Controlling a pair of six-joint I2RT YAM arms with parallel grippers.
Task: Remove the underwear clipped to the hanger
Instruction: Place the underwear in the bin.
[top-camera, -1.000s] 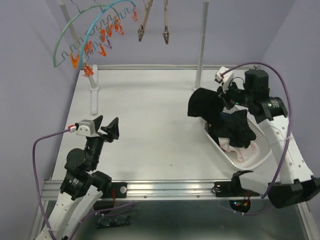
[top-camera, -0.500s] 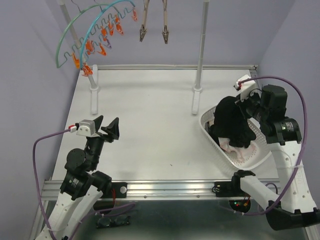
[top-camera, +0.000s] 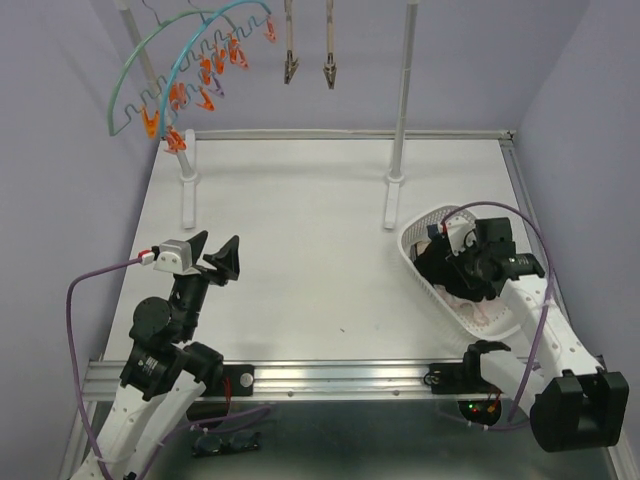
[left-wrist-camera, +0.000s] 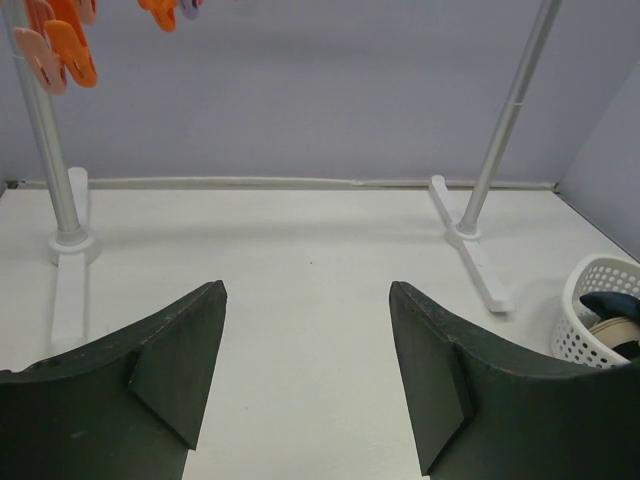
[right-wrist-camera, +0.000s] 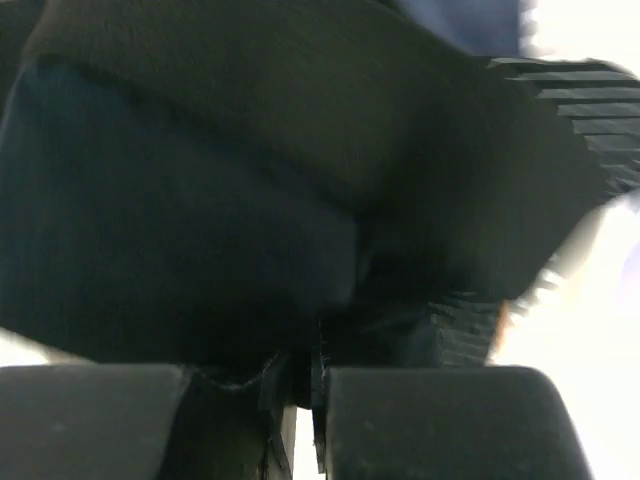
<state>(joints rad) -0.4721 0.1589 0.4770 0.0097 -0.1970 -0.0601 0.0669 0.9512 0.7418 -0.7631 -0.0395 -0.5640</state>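
Note:
The teal hanger (top-camera: 190, 40) with orange clips (top-camera: 205, 70) hangs at the back left, and no cloth shows on it. My right gripper (top-camera: 452, 268) is down inside the white basket (top-camera: 415, 245), shut on a black underwear piece (right-wrist-camera: 250, 180) that fills the right wrist view. More underwear, black with a pale pink-white piece (top-camera: 478, 310), lies in the basket. My left gripper (top-camera: 215, 258) is open and empty, raised over the table's near left. Its view shows the gripper (left-wrist-camera: 308, 370), the orange clips (left-wrist-camera: 55, 45) and the basket (left-wrist-camera: 590, 300).
Two white rack posts stand on the table, one at the left (top-camera: 185, 190) and one near the basket (top-camera: 400, 110). Two wooden clips (top-camera: 290, 65) hang at the back centre. The table's edge rail runs along the front.
My right arm has carried the black underwear from above the basket's left side down into the basket. The left arm has not moved.

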